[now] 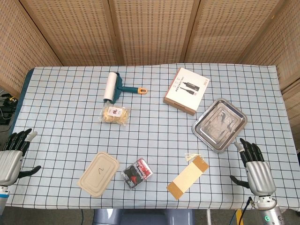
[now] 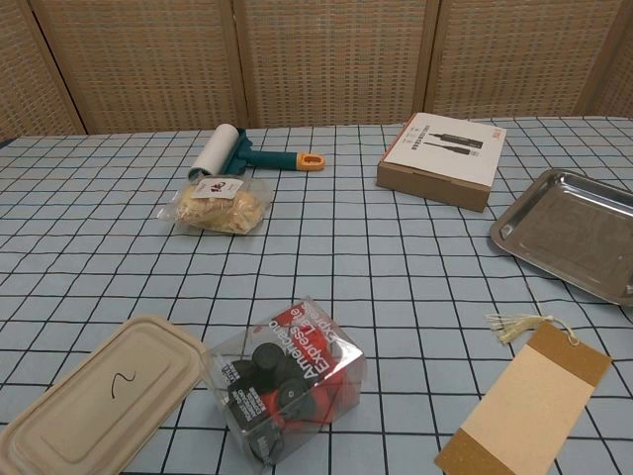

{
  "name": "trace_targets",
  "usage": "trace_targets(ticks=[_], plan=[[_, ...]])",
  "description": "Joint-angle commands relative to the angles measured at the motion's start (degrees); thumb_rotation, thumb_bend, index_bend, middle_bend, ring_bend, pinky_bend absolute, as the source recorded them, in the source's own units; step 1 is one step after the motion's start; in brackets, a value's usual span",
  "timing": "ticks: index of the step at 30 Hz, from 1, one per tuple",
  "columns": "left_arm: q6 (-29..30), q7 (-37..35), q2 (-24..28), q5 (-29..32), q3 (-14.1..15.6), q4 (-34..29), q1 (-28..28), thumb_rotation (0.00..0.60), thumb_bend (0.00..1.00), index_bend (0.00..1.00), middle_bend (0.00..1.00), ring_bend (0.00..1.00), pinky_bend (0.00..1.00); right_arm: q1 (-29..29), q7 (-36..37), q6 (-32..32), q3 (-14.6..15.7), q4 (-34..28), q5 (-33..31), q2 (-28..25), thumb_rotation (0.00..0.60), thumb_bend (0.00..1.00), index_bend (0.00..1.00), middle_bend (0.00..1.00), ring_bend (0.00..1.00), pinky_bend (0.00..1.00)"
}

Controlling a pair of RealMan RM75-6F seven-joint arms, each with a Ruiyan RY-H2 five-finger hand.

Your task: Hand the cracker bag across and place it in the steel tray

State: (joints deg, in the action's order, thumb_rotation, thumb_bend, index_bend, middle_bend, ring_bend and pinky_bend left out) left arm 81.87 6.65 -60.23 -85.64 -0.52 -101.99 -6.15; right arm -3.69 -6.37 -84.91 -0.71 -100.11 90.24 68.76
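Note:
The cracker bag point(image 1: 114, 115) is a clear pouch of pale crackers with a small label, lying left of the table's middle; in the chest view the cracker bag point(image 2: 219, 207) lies just in front of a lint roller. The steel tray point(image 1: 219, 124) rests empty on the right side, and the chest view catches the steel tray point(image 2: 572, 234) at its right edge. My left hand point(image 1: 13, 157) hovers at the front left corner, fingers spread, holding nothing. My right hand point(image 1: 255, 168) hovers at the front right, just below the tray, fingers apart and empty. Neither hand appears in the chest view.
A lint roller point(image 1: 115, 86) lies behind the bag. A flat brown box point(image 1: 186, 90) sits at the back right. Near the front edge lie a beige lidded container point(image 1: 98, 173), a clear box with red label point(image 1: 136, 173) and a kraft tag point(image 1: 188, 178).

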Motion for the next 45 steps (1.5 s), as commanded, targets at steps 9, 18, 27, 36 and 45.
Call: trace_targets(ticks=[9,18,27,36,45], plan=[[-0.55,1.09,-0.43,0.14,0.02,-0.15,-0.31,0.6,0.03,0.0,0.0,0.0,0.0,-0.07,0.33,0.3,0.14,0.13,0.04,-0.16,0.6,0.11,0.0,0.0,0.0,0.0],[-3.86,4.97,-1.08,3.78,-3.02,-2.17,-3.63,0.6,0.03,0.0,0.0,0.0,0.0,0.36,2.43,-1.36,-0.39,-1.12,0.55,-1.74,0.6,0.11,0.0,0.0,0.0,0.0],[-16.53,17.77,-2.88,15.17,-10.5,-6.21,-16.07,0.6,0.0,0.0,0.0,0.0,0.0,0.5,6.38,-2.12,-2.24,-1.42,-1.89,-3.78,0.6,0.11,0.0,0.0,0.0,0.0],[-27.03,32.0,-10.28,35.38,-15.35,-2.4,-31.53,0.6,0.0,0.0,0.0,0.0,0.0,0.1,9.56,-1.14,-3.82,-0.19,-4.76,-4.95,0.6,0.11,0.0,0.0,0.0,0.0],[-27.73,45.61,-20.86,52.3,-13.92,8.21,-46.15,0.6,0.0,0.0,0.0,0.0,0.0,-0.23,12.3,-0.13,-4.33,0.89,-5.85,-5.54,0.6,0.11,0.0,0.0,0.0,0.0]])
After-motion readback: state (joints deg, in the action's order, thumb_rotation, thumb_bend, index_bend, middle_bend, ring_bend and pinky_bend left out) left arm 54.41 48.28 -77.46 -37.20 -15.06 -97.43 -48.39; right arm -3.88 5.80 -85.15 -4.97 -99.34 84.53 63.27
